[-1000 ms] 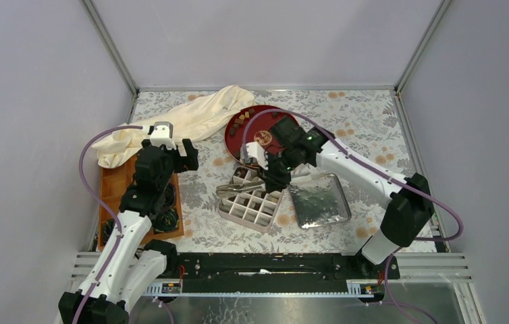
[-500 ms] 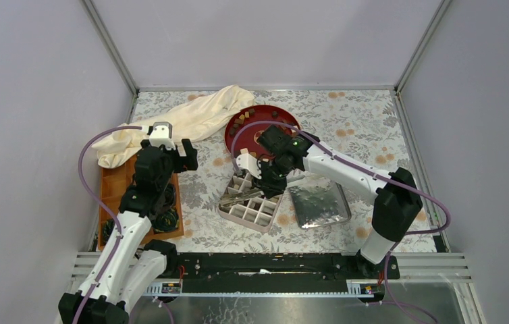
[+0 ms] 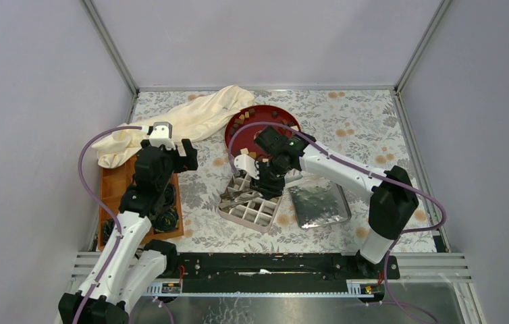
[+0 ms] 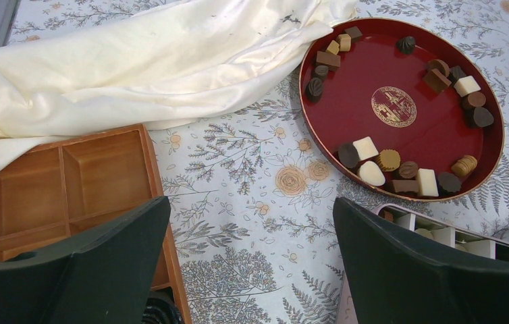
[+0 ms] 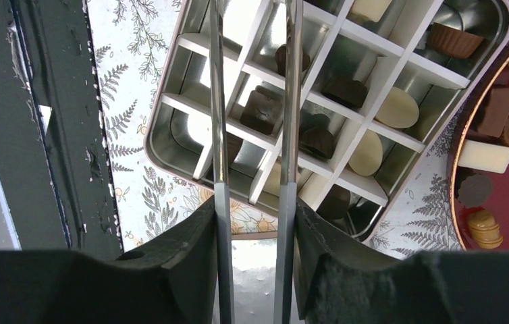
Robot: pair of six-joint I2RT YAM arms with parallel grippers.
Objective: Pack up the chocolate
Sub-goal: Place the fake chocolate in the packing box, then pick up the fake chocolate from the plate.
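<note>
Small dark, tan and cream chocolates (image 4: pixel 365 147) lie round the red plate (image 4: pixel 400 74), also seen in the top view (image 3: pixel 238 119). More chocolates (image 5: pixel 260 111) sit in cells of the divided tin box (image 5: pixel 184 115), which lies in front of the plate (image 3: pixel 238 216). My right gripper (image 3: pixel 265 181) is shut on metal tongs (image 5: pixel 218 135) and holds them over the box cells; the tong tips run out of the wrist view. My left gripper (image 4: pixel 252 270) is open and empty above the tablecloth, between the wooden tray (image 4: pixel 69 175) and the plate.
The silver box lid (image 3: pixel 318 202) lies right of the box. A cream cloth (image 3: pixel 191 118) is bunched at the back left, touching the plate. The wooden tray (image 3: pixel 113 185) at the left holds dark coiled items (image 3: pixel 167 219). Walls enclose the table.
My right arm has lowered a little, bringing the tongs down closer to the divided box. The left arm has not moved.
</note>
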